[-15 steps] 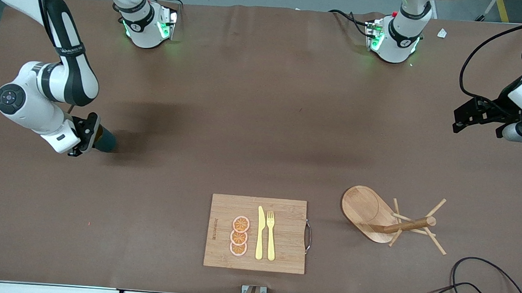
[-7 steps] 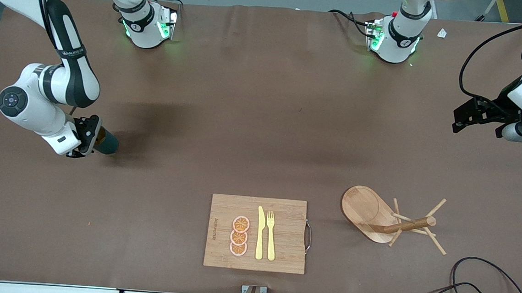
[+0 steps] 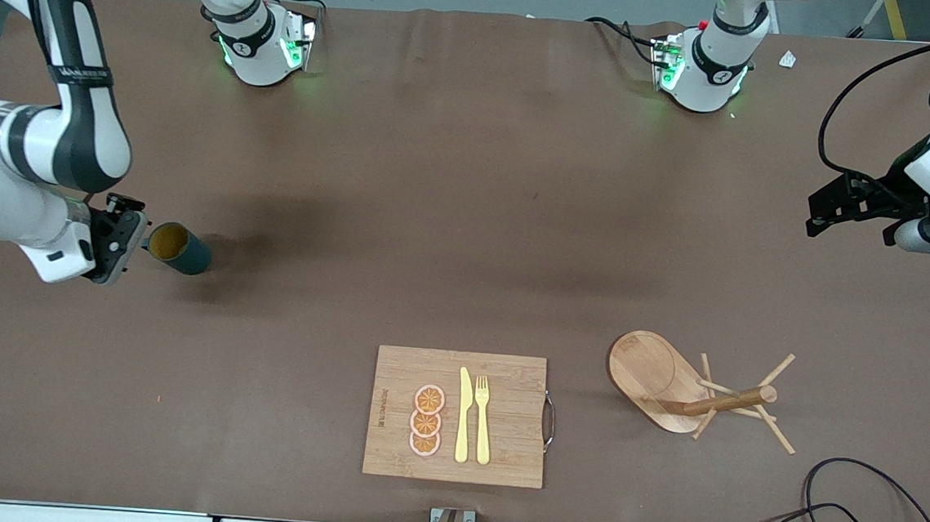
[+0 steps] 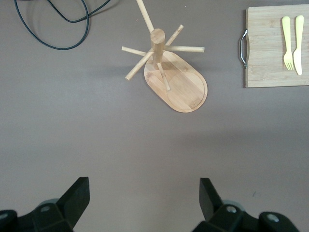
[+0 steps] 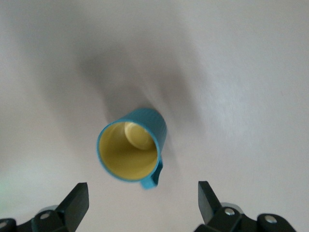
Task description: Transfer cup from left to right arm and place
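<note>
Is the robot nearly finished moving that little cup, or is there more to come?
It looks nearly finished. The small dark teal ribbed cup stands on the brown table at the right arm's end. The right gripper is open beside it, holding nothing. The left gripper waits open above its own end. Only pulling the right arm clear seems left.

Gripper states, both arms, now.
Left gripper: open, empty, over bare table.
Right gripper: open, released, beside the cup.

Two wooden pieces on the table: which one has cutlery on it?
The cutting board, nearest the front camera: a yellow knife and fork lie on it. The peg rack carries nothing.
</note>
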You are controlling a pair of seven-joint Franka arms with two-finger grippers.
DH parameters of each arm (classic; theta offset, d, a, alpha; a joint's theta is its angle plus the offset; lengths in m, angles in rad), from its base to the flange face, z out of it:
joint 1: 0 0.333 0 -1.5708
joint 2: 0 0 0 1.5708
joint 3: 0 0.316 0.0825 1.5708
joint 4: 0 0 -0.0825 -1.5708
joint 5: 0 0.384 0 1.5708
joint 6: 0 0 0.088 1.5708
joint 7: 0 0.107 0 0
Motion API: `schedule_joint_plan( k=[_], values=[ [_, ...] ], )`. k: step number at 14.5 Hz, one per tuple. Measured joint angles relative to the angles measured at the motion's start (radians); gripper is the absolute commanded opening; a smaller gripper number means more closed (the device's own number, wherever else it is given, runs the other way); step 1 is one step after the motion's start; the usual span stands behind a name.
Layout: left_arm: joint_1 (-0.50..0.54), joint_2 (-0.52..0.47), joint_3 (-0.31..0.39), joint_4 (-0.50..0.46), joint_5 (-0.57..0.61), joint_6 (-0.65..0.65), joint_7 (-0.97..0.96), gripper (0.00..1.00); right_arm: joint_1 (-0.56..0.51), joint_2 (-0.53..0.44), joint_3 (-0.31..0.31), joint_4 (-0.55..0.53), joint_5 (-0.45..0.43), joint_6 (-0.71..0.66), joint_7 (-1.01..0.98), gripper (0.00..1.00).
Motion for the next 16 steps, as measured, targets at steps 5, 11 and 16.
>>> schedule_joint_plan(
  k=[5, 11, 16],
  values=[
    [0.000, 0.000, -0.001, 0.000, 0.000, 0.000, 0.000, 1.00, -0.018, -0.060, -0.001, 0.098, 0.000, -0.189, 0.367, 1.00],
    [0.000, 0.000, 0.000, 0.000, 0.000, 0.000, 0.000, 1.00, -0.007, -0.131, 0.019, 0.272, 0.006, -0.485, 0.867, 1.00],
    [0.000, 0.000, 0.001, 0.000, 0.000, 0.000, -0.001, 1.00, -0.004, -0.135, 0.021, 0.413, 0.011, -0.632, 0.998, 1.00]
  ],
)
